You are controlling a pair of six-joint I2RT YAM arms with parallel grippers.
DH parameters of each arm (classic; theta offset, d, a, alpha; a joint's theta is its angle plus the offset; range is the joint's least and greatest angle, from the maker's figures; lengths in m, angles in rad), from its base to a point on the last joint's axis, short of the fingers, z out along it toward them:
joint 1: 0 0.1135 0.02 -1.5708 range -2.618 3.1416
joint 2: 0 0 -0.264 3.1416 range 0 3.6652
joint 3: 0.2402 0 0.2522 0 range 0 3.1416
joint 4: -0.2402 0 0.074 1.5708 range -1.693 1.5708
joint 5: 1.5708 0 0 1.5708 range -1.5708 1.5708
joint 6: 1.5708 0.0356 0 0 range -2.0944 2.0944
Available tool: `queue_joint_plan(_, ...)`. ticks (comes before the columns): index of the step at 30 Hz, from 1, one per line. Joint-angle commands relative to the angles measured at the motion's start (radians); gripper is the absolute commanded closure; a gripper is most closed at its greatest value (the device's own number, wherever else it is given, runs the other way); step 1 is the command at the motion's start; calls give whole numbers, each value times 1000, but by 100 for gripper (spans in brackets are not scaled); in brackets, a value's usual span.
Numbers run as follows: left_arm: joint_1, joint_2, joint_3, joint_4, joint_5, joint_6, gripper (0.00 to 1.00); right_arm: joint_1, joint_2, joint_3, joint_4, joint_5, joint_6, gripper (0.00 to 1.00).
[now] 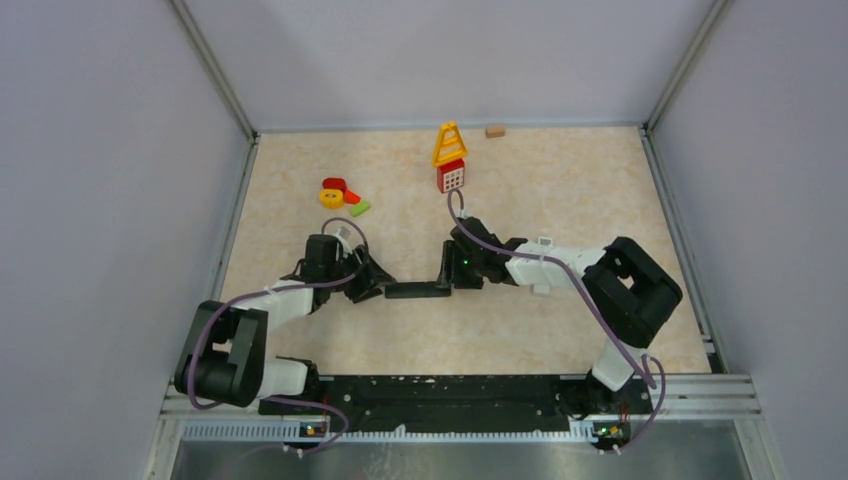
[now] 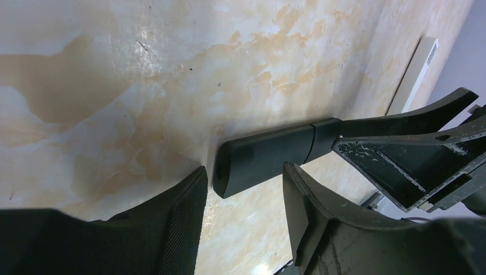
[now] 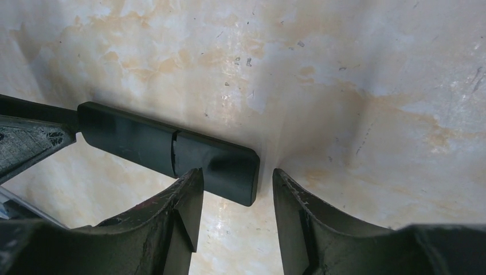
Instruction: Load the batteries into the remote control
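Note:
A black remote control (image 1: 415, 290) lies flat on the marbled table between my two grippers. Its one end shows in the left wrist view (image 2: 266, 156), the other in the right wrist view (image 3: 172, 150), where a seam crosses its body. My left gripper (image 1: 375, 288) is open, its jaws standing either side of the remote's left end (image 2: 243, 172). My right gripper (image 1: 447, 275) is open at the remote's right end (image 3: 238, 175), holding nothing. No batteries are in view.
A yellow triangular toy on a red block (image 1: 450, 158) stands at the back middle. A small cluster of red, yellow and green pieces (image 1: 340, 195) lies back left. A small tan block (image 1: 495, 130) sits by the back wall. Grey walls enclose the table.

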Motion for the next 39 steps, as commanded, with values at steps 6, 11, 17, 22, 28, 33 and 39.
queue_joint_plan(6,-8,51,-54,-65,-51,30,48,21,20,12,33,-33,14,61)
queue_joint_plan(11,-10,83,-73,-2,-16,15,57,30,36,11,38,-28,28,70)
queue_joint_plan(17,-29,131,-98,77,27,-17,71,52,69,32,53,-29,42,71)
queue_joint_plan(22,-56,159,-115,121,40,-34,75,80,104,66,67,-37,53,71)
queue_joint_plan(28,-100,189,-105,157,39,-49,76,131,174,159,61,-52,22,71)
queue_joint_plan(33,-147,225,-104,216,44,-85,77,169,246,224,61,-62,12,72)
queue_joint_plan(39,-180,270,-135,306,38,-132,78,179,328,307,29,-29,23,70)
